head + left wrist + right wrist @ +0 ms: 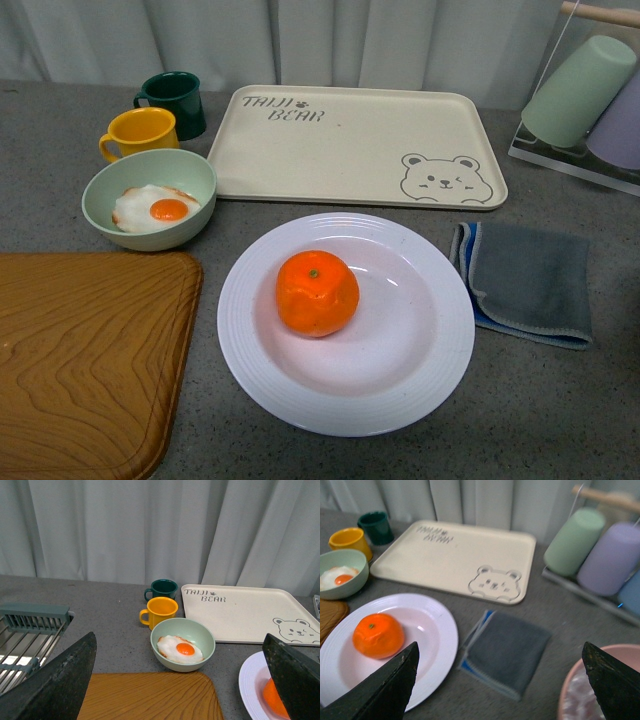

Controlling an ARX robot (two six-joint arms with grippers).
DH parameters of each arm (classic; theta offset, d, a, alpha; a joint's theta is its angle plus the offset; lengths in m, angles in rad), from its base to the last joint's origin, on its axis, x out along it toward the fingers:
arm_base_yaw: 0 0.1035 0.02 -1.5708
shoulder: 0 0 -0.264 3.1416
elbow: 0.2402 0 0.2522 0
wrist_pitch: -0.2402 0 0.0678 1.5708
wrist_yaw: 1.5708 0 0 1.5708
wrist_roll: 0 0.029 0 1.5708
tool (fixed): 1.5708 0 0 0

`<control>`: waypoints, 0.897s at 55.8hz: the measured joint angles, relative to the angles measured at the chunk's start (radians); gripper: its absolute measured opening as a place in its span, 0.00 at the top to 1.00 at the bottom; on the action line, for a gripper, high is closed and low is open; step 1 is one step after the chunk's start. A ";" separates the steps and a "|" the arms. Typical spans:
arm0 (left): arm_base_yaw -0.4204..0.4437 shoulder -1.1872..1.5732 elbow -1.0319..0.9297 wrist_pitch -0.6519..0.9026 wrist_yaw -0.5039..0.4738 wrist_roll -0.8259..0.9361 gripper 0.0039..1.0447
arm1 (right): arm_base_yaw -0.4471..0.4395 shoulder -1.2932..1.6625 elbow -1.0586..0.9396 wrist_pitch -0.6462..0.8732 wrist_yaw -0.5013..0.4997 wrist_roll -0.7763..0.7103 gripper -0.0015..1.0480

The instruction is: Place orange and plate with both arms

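The orange (317,292) sits in the middle of the white ribbed plate (430,340) on the grey table. Neither gripper shows in the front view. In the left wrist view the left gripper (182,680) is open and empty above the wooden board; the plate's edge (247,682) and part of the orange (272,700) show behind one finger. In the right wrist view the right gripper (502,680) is open and empty above the grey cloth, with the orange (378,635) on the plate (437,630) to one side.
A cream bear tray (350,150) lies behind the plate. A green bowl (150,195) with a fried egg, a yellow mug (143,132) and a dark green mug (175,100) stand at the left. A wooden board (85,350), a folded grey cloth (530,280), and racked cups (580,90).
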 joint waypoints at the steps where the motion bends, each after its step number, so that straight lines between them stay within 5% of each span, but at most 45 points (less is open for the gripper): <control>1: 0.000 0.000 0.000 0.000 0.000 0.000 0.06 | 0.008 0.044 0.010 0.003 -0.001 0.016 0.09; 31: 0.000 0.000 0.000 0.000 0.000 0.000 0.06 | 0.057 0.735 0.307 -0.128 -0.135 0.427 0.09; 50: 0.000 0.000 0.000 0.000 0.000 0.000 0.06 | 0.071 1.013 0.444 -0.063 -0.340 0.618 0.09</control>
